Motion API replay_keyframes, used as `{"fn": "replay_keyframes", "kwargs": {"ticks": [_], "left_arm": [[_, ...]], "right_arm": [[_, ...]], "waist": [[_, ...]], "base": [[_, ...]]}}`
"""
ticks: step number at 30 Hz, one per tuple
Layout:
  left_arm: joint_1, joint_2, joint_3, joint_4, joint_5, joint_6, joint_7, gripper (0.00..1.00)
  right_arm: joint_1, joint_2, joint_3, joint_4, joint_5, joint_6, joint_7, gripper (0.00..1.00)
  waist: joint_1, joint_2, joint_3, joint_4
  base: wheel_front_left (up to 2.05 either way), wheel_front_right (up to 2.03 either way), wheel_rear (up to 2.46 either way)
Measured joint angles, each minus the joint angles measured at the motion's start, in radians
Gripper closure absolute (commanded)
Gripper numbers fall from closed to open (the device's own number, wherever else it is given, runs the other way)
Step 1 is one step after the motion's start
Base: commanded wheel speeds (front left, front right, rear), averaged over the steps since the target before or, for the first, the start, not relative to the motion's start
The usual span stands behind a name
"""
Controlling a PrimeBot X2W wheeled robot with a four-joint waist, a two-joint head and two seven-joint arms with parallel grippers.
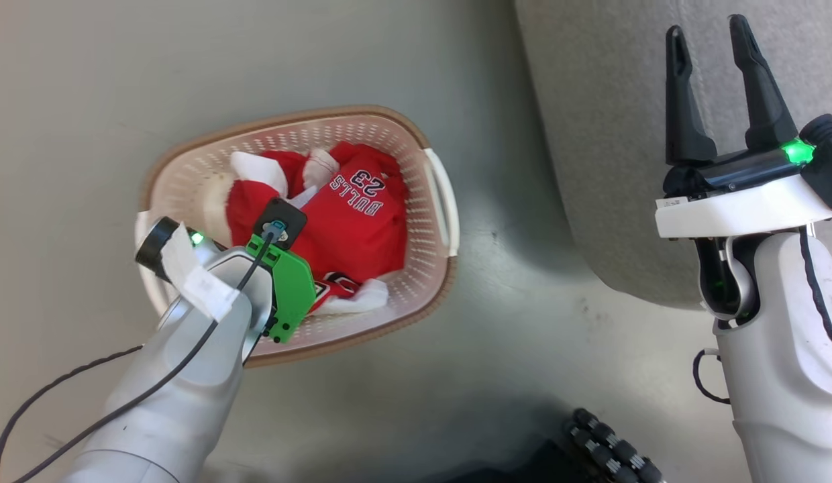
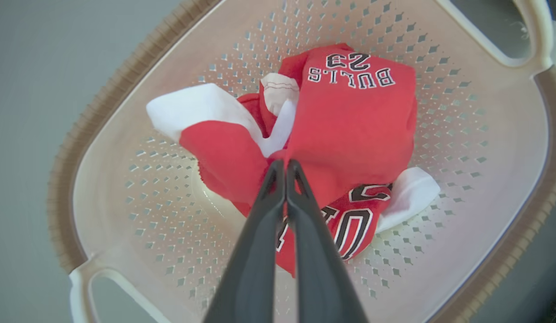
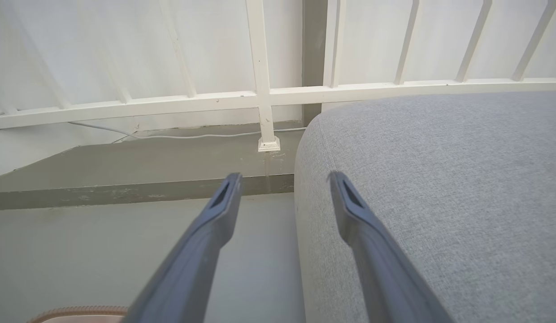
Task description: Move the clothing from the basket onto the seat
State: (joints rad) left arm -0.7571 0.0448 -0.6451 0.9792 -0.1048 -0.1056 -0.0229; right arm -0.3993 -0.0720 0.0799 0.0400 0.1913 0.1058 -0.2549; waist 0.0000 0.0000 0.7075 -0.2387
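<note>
Two dark fingers of the left gripper (image 2: 284,165) are pressed together, pinching a fold of the red Bulls jerseys (image 1: 354,221). The jerseys lie crumpled inside the cream laundry basket (image 1: 282,125) on the grey floor (image 1: 67,100). Near the laundry basket's right side stands the grey seat cushion (image 1: 590,134). Over the cushion's edge the right gripper (image 1: 706,28) hangs with fingers spread, holding nothing.

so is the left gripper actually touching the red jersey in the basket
Touching. In the left wrist view the left gripper has its fingers shut on a fold of the red jersey, the fabric bunched right at the tips.
</note>
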Motion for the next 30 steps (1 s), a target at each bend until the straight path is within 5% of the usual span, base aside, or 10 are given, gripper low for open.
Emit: {"fn": "replay_keyframes", "kwargs": {"ticks": [17,30], "left_arm": [[0.116,-0.006,0.051,-0.121,-0.211,0.000,-0.178,1.00],[0.198,-0.007,0.055,-0.187,-0.300,0.013,-0.208,1.00]], "right_arm": [[0.092,-0.026,-0.018,0.069,-0.017,0.008,0.000,0.00],[0.172,-0.026,0.001,0.127,-0.019,0.008,0.000,0.00]], "waist": [[0.0000,0.0000,-0.167,0.120],[0.0000,0.0000,-0.311,0.188]], "base": [[0.00,0.00,0.00],[0.00,0.00,0.00]]}}
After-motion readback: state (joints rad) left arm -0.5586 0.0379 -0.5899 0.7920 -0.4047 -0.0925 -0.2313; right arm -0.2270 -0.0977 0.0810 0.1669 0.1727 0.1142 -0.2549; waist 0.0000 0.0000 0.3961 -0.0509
